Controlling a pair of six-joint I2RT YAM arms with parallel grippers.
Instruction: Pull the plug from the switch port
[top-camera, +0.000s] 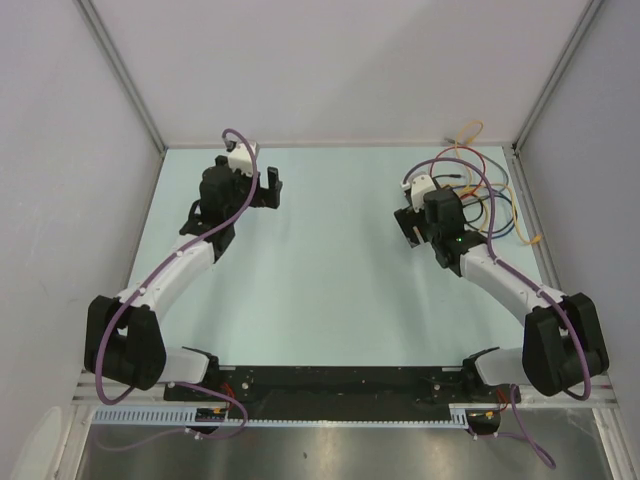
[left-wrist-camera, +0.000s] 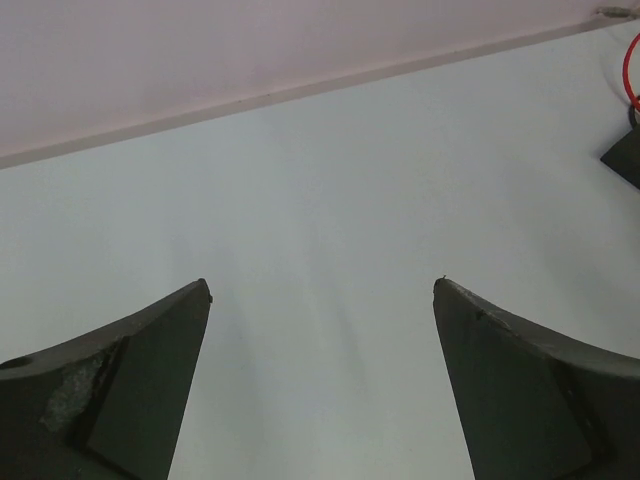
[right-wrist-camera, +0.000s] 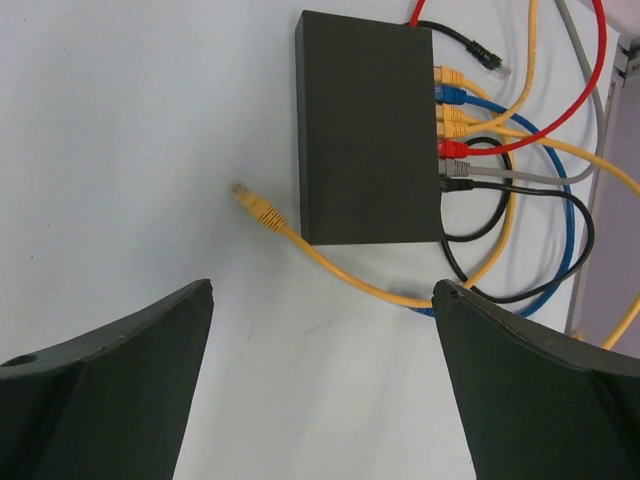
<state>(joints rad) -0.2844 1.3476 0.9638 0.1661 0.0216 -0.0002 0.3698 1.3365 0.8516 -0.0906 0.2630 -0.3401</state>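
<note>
Lab, white enclosure walls (top-camera: 330, 60), alu rails (top-camera: 124, 80)

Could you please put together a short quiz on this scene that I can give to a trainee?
1. True or false: the right tool is shut on the switch.
2. In the right wrist view, where does the loose yellow plug lie? A) left of the switch B) on top of it C) in a port
3. Fill in: in that view, the plug seated just above the grey plug is ___.
Key: 1 false, it stands open and apart from the switch; 2 A; 3 the red plug.
</note>
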